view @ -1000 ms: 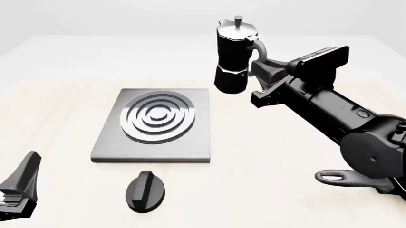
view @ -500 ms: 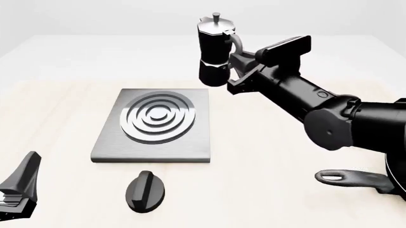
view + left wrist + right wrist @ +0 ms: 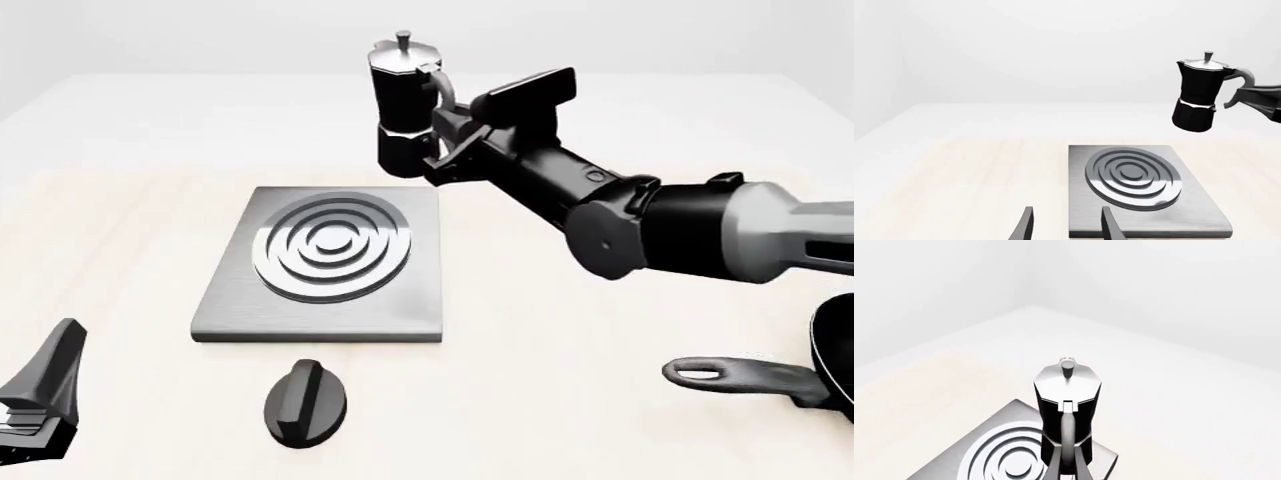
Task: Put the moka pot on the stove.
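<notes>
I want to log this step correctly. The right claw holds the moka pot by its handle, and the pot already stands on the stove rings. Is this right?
Not quite. The right claw holds the moka pot by its handle, but the left wrist view shows the pot hanging in the air, clear of the stove.

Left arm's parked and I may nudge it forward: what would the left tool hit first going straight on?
Probably the stove: its near edge lies just past the left tool, though depth is unclear.

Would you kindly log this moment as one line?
phase: carry | right end effector: shut on moka pot handle, airborne | stove: bare | left end effector: open, idle
</notes>
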{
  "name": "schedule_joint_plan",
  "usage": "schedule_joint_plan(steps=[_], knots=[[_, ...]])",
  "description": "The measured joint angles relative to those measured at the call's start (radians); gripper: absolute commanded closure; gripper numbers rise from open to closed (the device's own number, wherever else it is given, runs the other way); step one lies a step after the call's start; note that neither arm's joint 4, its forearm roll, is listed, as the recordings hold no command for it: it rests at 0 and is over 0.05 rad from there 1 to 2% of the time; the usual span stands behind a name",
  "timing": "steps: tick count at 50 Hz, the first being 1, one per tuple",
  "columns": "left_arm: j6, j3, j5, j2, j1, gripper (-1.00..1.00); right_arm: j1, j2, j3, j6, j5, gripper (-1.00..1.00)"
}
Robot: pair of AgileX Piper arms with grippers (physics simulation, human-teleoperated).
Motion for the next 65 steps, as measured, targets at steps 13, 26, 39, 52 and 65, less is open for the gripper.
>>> schedule_joint_plan(steps=[13,26,39,52,65], knots=[[0.0,0.0,0.0,0.0,0.0,-1.0,0.019,0.098,-0.088,0.011,0.008,1.0],[0.0,0.0,0.0,0.0,0.0,-1.0,0.035,0.173,-0.149,0.023,0.013,1.0],[0.0,0.0,0.0,0.0,0.0,-1.0,0.052,0.221,-0.179,0.036,0.011,1.0],[0.0,0.0,0.0,0.0,0.0,-1.0,0.061,0.261,-0.195,0.051,0.001,1.0],[0.0,0.0,0.0,0.0,0.0,-1.0,0.067,0.293,-0.206,0.065,-0.011,1.0]])
